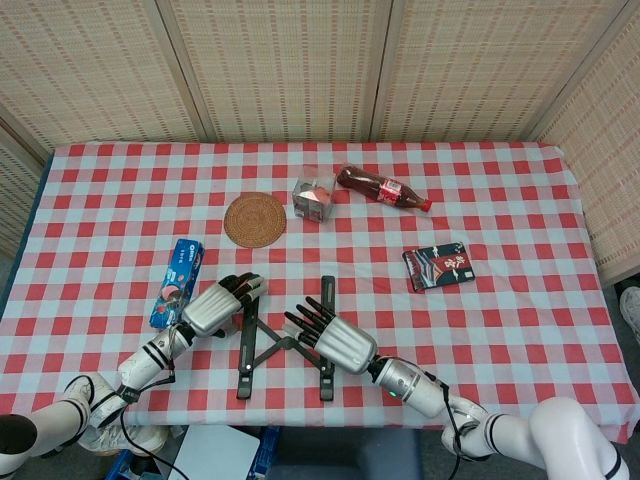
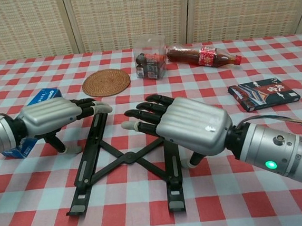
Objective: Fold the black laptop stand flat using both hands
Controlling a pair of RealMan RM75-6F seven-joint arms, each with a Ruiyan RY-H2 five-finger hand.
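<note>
Two sets of dark fingers are spread out and hold nothing. The left hand (image 2: 48,116) has its fingertips (image 2: 99,109) at the top of the left bar. The right hand (image 2: 186,125) floats over the right bar. The black metal laptop stand with crossed bars (image 2: 126,160) lies open near the front edge of the red and white checked table (image 2: 273,54). It looks stiff, light and a bit slippery. I think the two long bars are the best places to push together. The right hand hides part of its bar, and I cannot tell if it touches.
</note>
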